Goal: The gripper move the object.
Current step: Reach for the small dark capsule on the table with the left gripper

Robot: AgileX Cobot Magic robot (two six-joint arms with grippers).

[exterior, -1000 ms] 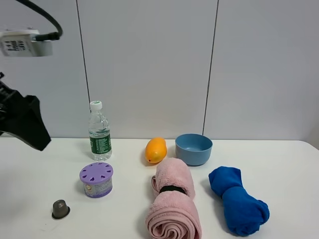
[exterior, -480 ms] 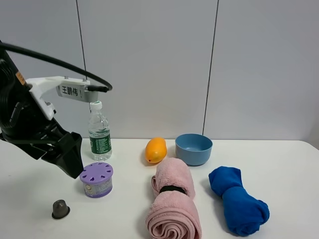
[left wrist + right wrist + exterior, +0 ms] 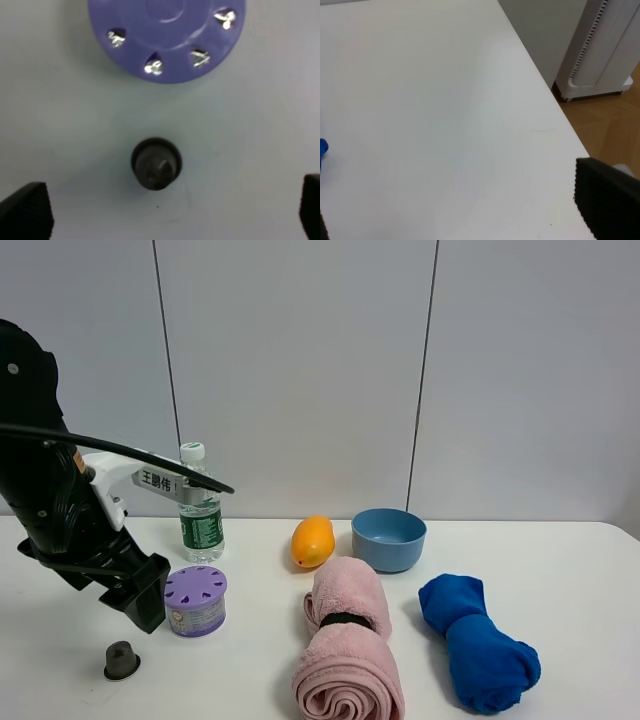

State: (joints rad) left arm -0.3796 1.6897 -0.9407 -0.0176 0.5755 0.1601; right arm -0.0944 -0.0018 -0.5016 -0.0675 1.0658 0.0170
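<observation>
Observe the left arm [image 3: 45, 500]: it enters from the left of the exterior high view, a bulky black body with the wrist pitched steeply down toward the smooth white table [image 3: 570, 570]. A white name tag [image 3: 165, 482] and a black cable [image 3: 120, 452] cross the wrist.

The left gripper [image 3: 146, 615] hangs just above the table with its fingers [image 3: 25, 212] spread wide. They appear only at opposite edges of the left wrist view.

The capsule [image 3: 122, 660] is a small dark grey-brown metallic cone standing flared rim down. In the left wrist view it lies roughly centred between the fingers, touching neither (the purple container [image 3: 195, 600], round with a vented lid, lies just beyond it).

The right gripper [image 3: 460, 210] is likewise spread, over the table's edge.
</observation>
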